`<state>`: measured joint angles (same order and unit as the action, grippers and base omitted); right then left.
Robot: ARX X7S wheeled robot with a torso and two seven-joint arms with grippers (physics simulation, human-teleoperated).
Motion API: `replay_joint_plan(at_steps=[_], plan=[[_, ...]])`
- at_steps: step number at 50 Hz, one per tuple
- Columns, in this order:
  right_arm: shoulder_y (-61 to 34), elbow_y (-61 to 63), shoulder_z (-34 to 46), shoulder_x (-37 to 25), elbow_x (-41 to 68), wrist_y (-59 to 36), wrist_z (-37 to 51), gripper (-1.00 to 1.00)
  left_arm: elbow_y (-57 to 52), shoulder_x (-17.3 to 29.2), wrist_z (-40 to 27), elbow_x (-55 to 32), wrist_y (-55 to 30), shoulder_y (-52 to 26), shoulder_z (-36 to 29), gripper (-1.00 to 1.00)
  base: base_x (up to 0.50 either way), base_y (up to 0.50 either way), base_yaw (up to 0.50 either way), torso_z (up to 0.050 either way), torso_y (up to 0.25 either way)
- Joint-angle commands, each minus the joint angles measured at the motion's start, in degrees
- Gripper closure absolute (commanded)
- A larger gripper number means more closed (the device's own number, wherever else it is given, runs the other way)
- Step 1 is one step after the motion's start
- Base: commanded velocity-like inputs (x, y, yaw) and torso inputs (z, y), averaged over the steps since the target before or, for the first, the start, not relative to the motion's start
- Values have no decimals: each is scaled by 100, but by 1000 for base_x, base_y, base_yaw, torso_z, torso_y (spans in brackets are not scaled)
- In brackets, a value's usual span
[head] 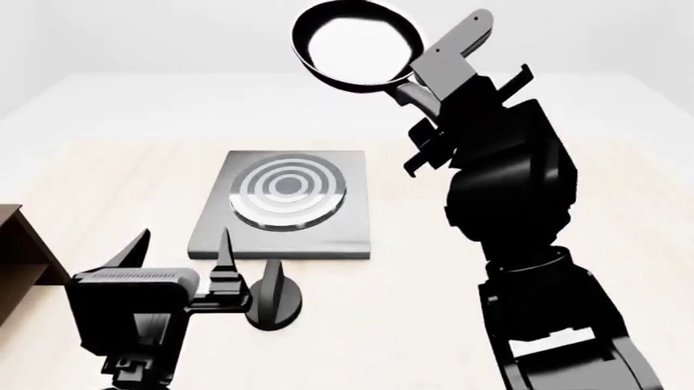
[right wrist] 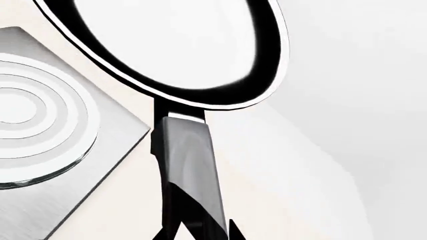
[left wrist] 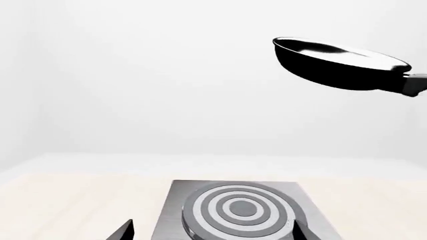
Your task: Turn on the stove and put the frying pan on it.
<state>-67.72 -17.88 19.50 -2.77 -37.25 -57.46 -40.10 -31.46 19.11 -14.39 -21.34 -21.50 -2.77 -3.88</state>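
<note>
Left jaws (head: 184,250) parted beside knob (head: 273,299), right jaws (head: 425,99) grasping empty frying pan (head: 356,45) above stove (head: 288,203)

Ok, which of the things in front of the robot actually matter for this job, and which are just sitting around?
Needed for the job:
- flat square grey metal stove plate with ringed burner
- black round knob
- small round black frying pan, held up by the right tool

Just lying about:
- brown wooden shelf at the table edge
</note>
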Motion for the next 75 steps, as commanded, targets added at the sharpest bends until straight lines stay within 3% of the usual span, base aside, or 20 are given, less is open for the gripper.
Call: replay_joint_plan(at_steps=[1, 11, 21, 30, 41, 48, 62, 75], plan=[[-200, -447, 406, 258, 548, 416, 975, 100, -12, 3, 22, -107, 64, 41, 38, -100, 0, 0, 0, 0, 0], [-617, -1089, 1188, 260, 2047, 539, 2214, 100, 8, 5, 54, -144, 182, 90, 49, -100, 0, 0, 0, 1, 2], [-1113, -1834, 2517, 265, 4154, 817, 3557, 100, -10, 44, 53, -146, 234, 117, 56, -100, 0, 0, 0, 0, 2], [-1785, -2636, 4195, 274, 6532, 1453, 4898, 100, -109, 87, 82, -227, 309, 185, 115, -100, 0, 0, 0, 0, 2], [-2310, -2888, 6288, 276, 9037, 2315, 5816, 100, -101, 93, 146, -287, 529, 280, 187, -100, 1, 0, 0, 1, -28], [-2421, -2896, 6744, 276, 9511, 2513, 5978, 100, -99, 107, 146, -289, 567, 298, 188, -100, 0, 0, 0, 0, -240], [-2403, -2906, 6860, 276, 9642, 2611, 6006, 100, -49, 95, 100, -311, 570, 287, 173, -100, -1, 0, 0, 0, -250], [-2320, -2861, 6889, 276, 9589, 2604, 5996, 100, -50, 135, 98, -376, 506, 290, 140, -100, -1, 0, 0, 0, -12]])
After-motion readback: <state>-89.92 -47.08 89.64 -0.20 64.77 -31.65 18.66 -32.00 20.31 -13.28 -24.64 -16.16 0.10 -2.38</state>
